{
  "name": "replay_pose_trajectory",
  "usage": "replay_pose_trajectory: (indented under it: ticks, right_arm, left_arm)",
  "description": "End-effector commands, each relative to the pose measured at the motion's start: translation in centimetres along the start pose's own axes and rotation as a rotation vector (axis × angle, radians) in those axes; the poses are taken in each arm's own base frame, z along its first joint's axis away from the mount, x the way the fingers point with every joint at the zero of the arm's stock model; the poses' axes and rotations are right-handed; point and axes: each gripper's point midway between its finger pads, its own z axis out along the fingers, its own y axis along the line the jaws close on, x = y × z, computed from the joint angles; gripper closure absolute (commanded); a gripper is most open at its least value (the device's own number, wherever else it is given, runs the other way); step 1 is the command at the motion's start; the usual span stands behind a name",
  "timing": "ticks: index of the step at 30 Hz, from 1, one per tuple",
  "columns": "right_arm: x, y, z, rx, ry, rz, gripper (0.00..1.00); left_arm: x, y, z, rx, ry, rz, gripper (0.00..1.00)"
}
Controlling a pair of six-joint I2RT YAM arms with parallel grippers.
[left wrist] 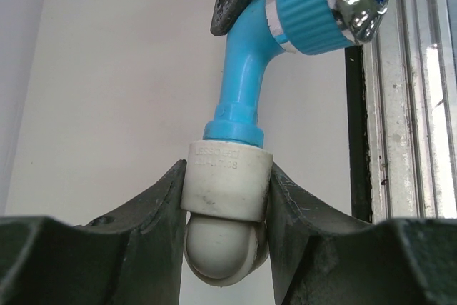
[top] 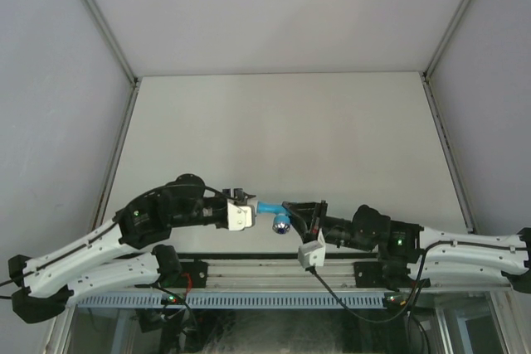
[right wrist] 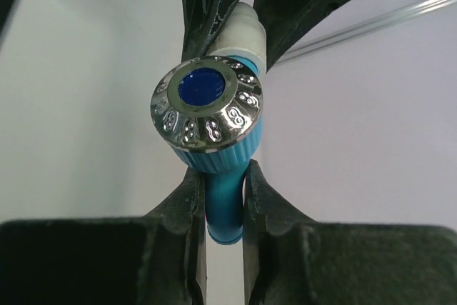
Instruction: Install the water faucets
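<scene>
Top external, crosswise faucet [top: 270, 208] in right end effector [top: 291, 207], fitting [left wrist: 227, 180] in left end effector [top: 249, 204]

A pale grey tabletop [top: 274, 122] lies flat and matte under soft, even light; a plain left wall [top: 50, 80], a right wall [top: 498, 55] and a back wall [top: 274, 6], all whitish grey, close it in; slim aluminium posts [top: 98, 18] run up the two far corners; a silver rail [top: 249, 273] and a ribbed bluish strip [top: 249, 298] line the near edge.
</scene>
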Motion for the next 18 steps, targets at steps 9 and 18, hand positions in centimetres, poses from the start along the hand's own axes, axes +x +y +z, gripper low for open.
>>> replay_pose_trajectory:
  ticks: [9,18]
  right_arm:
    - [-2.9,-8.4,-1.9,0.289,-0.277,1.004,1.00]
    - [0.8,-9.2,-2.3,0.383,-0.184,1.452,1.00]
  left_arm:
    - [-1.8,4.8,0.4,-0.235,-0.054,0.069,1.00]
    - [-1.2,4.9,0.8,-0.246,-0.035,0.075,1.00]
